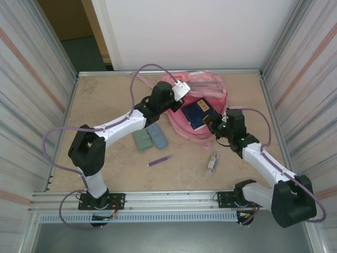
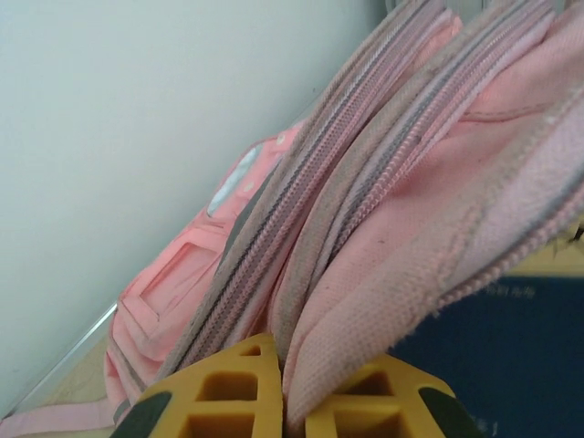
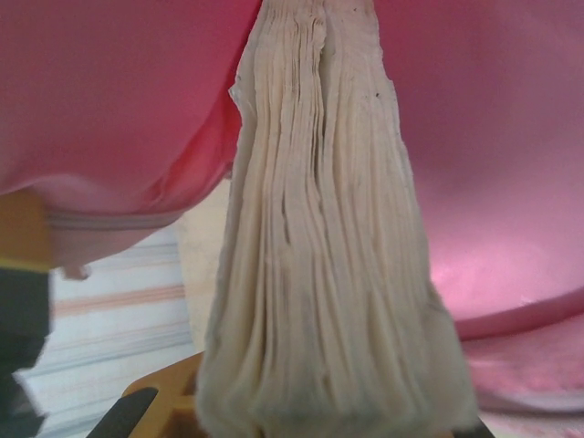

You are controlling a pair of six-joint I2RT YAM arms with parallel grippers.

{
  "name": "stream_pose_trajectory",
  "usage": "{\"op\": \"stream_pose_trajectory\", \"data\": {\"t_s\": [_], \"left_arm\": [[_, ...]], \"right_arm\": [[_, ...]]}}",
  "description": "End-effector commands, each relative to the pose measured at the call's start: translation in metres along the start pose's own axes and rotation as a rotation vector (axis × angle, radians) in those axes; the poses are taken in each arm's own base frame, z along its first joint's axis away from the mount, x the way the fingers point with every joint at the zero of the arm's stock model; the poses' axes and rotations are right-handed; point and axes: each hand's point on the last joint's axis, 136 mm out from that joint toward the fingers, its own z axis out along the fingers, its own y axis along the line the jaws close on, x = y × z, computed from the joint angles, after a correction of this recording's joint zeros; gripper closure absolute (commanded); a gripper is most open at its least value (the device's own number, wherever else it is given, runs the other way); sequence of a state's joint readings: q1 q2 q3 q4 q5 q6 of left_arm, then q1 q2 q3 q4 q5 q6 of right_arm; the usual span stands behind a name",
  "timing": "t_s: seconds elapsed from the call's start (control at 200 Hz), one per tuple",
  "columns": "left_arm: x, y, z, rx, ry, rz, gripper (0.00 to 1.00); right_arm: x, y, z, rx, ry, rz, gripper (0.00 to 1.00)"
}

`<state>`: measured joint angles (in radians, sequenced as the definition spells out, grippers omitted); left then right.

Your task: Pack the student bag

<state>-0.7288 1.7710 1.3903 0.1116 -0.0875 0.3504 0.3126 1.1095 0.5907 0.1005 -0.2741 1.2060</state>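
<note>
My left pincer [image 2: 286, 403] clamps the large pink fabric backpack [image 2: 411, 228], lying at twelve o'clock. My right pincer [image 1: 211, 122] grips a navy book [image 1: 196, 113].

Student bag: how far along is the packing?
Done: nothing seen packed yet. In hand: left gripper pinches the large pink fabric backpack at its opening; right gripper holds a dark blue book there. Left: green case, blue-grey oval pouch, purple pen, small grey item on the table.

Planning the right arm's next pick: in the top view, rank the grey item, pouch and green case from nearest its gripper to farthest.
1. Grey item, right side, just toward the bases from the right gripper.
2. Pouch, mid-table, to the left.
3. Green case, farther left still.
</note>
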Motion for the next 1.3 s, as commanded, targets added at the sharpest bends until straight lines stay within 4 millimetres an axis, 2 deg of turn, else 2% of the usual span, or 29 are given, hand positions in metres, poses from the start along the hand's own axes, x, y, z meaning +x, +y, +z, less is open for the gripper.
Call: {"op": "stream_pose_trajectory", "data": {"t_s": [0.0, 0.125, 0.266, 0.421, 0.631, 0.817, 0.922, 1.002, 1.107, 1.298], "left_arm": [[-0.083, 0.032, -0.032, -0.064, -0.218, -0.136, 0.96], [-0.099, 0.032, -0.038, -0.040, -0.261, -0.158, 0.97], [-0.104, 0.027, -0.046, -0.003, -0.286, -0.185, 0.97], [-0.107, 0.021, -0.051, 0.033, -0.306, -0.196, 0.98], [-0.122, 0.005, -0.068, 0.128, -0.428, -0.172, 0.99], [-0.128, -0.004, -0.077, 0.154, -0.458, -0.141, 0.99], [-0.129, -0.006, -0.080, 0.166, -0.457, -0.134, 0.99], [-0.126, -0.004, -0.080, 0.151, -0.458, -0.149, 0.99], [-0.125, -0.006, -0.081, 0.161, -0.454, -0.148, 1.00], [-0.119, -0.007, -0.083, 0.157, -0.448, -0.172, 1.00]], "right_arm": [[-0.007, 0.022, 0.009, -0.080, -0.086, 0.076, 1.00], [-0.010, 0.038, 0.017, -0.168, -0.146, 0.121, 1.00], [-0.014, 0.057, 0.027, -0.215, -0.138, 0.130, 1.00], [-0.027, 0.059, 0.042, -0.212, -0.139, 0.178, 1.00], [-0.046, 0.070, 0.068, -0.253, -0.196, 0.132, 1.00], [-0.051, 0.047, 0.105, -0.184, -0.182, 0.203, 1.00], [-0.049, 0.022, 0.121, -0.106, -0.206, 0.222, 0.99], [-0.048, 0.002, 0.131, -0.064, -0.199, 0.274, 0.99], [-0.047, -0.019, 0.143, -0.036, -0.206, 0.301, 0.93], [-0.054, -0.034, 0.158, -0.015, -0.211, 0.326, 0.86]]}}
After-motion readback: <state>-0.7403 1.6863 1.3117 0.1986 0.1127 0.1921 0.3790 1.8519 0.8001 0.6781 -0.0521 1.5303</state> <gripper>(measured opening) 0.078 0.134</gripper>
